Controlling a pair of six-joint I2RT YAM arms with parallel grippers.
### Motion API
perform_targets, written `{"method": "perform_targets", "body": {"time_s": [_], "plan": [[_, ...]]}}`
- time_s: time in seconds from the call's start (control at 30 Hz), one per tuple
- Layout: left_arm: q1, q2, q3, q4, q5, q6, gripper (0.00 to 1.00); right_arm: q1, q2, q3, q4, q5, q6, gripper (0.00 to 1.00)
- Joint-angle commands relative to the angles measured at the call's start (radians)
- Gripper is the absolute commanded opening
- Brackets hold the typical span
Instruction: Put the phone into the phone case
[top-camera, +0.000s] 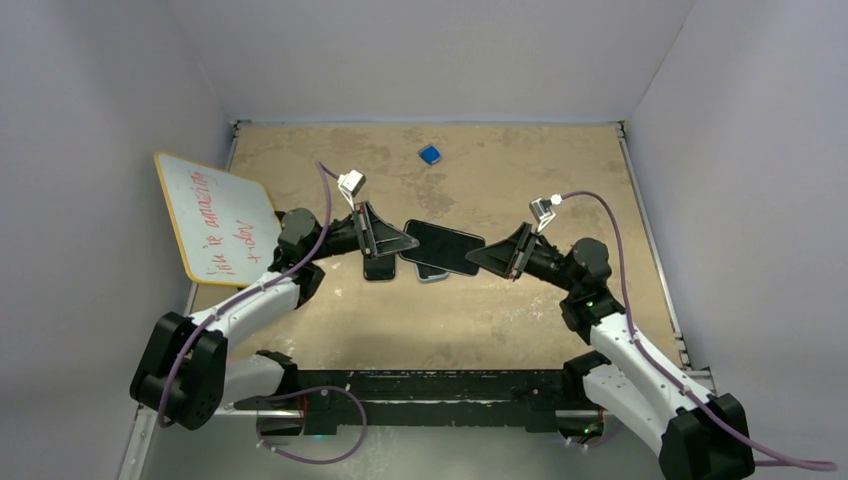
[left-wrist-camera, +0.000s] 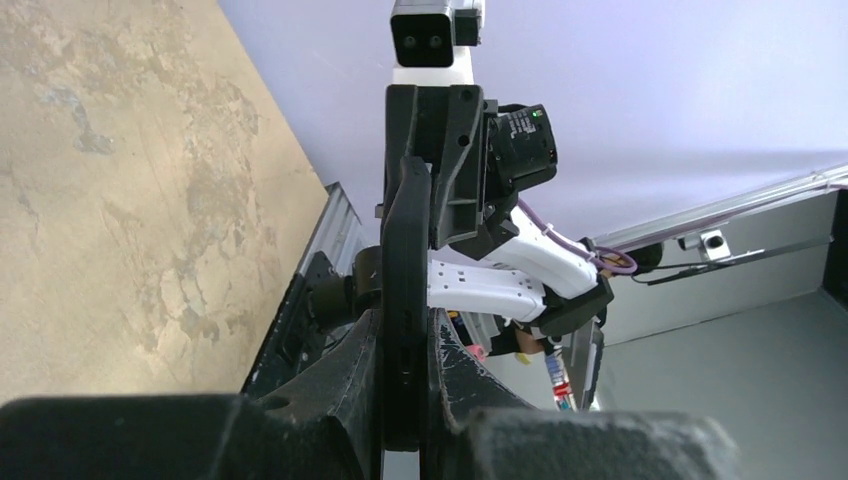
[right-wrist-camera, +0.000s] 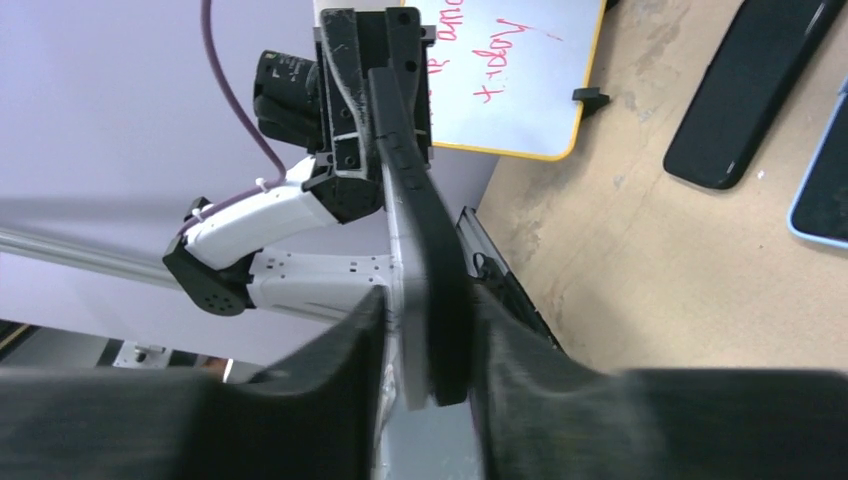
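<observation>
- Phone (top-camera: 445, 247) hangs at mid-frame above the table (top-camera: 520, 320), dark face up, bridging the two grippers. In the right wrist view the black phone case (right-wrist-camera: 440, 270) lies flat against its pale edge.
- At the far left, a whiteboard (top-camera: 215, 215) leans on the wall and overhangs the table's left rim. Walls close the left, back and right sides.
- Left of centre, the left gripper (top-camera: 405, 241) is pressed tight on the case's left end.
- Under the held pair, a black slab (top-camera: 378, 267) and a pale-rimmed device (top-camera: 432, 272) lie side by side on the table.
- Right of centre, the right gripper (top-camera: 478, 258) pinches phone and case together, its fingers blurred.
- Bare tan surface spreads toward the top and the lower right of the frame. A small blue object (top-camera: 430, 154) sits near the back edge.
</observation>
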Motion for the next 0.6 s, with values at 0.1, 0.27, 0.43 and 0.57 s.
{"method": "perform_targets", "body": {"time_s": [0.1,0.27,0.43,0.57], "plan": [[0.008,-0.034,0.043,-0.127,-0.049,0.148,0.03,-0.002,-0.003,0.015,-0.004,-0.024,0.010,0.00],[0.008,-0.040,0.085,-0.260,-0.008,0.234,0.37,-0.001,0.017,0.031,-0.028,-0.015,-0.032,0.00],[0.007,-0.024,0.056,-0.235,0.038,0.214,0.51,-0.002,0.066,0.034,0.050,-0.057,-0.034,0.00],[0.005,-0.006,0.038,-0.200,0.058,0.201,0.50,-0.002,0.099,0.041,0.087,-0.073,-0.030,0.00]]}}
